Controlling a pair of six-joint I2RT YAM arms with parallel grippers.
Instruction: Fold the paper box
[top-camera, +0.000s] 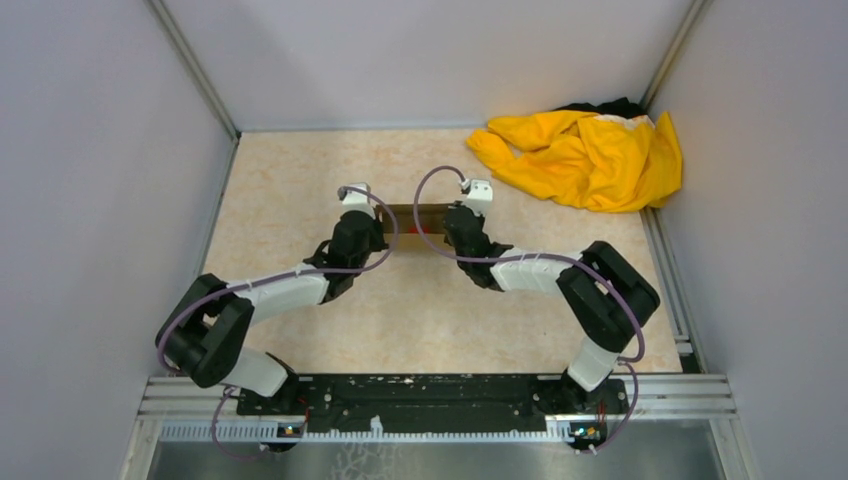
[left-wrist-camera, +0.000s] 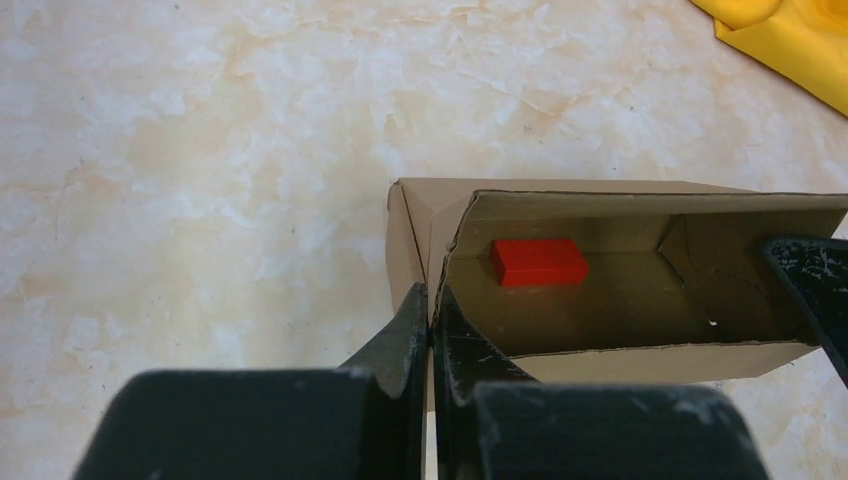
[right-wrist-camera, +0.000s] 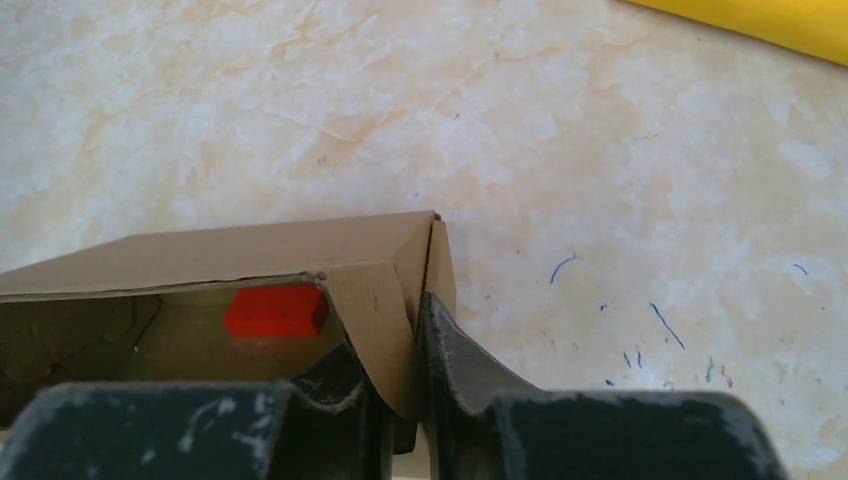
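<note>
The paper box (top-camera: 415, 215), a small brown carton with its top open toward the wrist cameras, lies mid-table between both arms. My left gripper (top-camera: 386, 226) is shut on its left end wall (left-wrist-camera: 412, 235); in the left wrist view the gripper (left-wrist-camera: 431, 300) pinches that wall with its jaws nearly touching. My right gripper (top-camera: 447, 222) holds the opposite end. In the right wrist view the gripper (right-wrist-camera: 390, 325) is shut on the end wall and a curled flap (right-wrist-camera: 380, 320). A tiny red block (left-wrist-camera: 538, 262) (right-wrist-camera: 275, 310) lies inside the box (right-wrist-camera: 250, 250).
A crumpled yellow cloth (top-camera: 585, 155) lies at the back right corner, with its edge showing in both wrist views (left-wrist-camera: 790, 40) (right-wrist-camera: 760, 15). Grey walls enclose the marbled table (top-camera: 290, 200) on three sides. Blue pen marks (right-wrist-camera: 660, 325) dot the surface right of the box.
</note>
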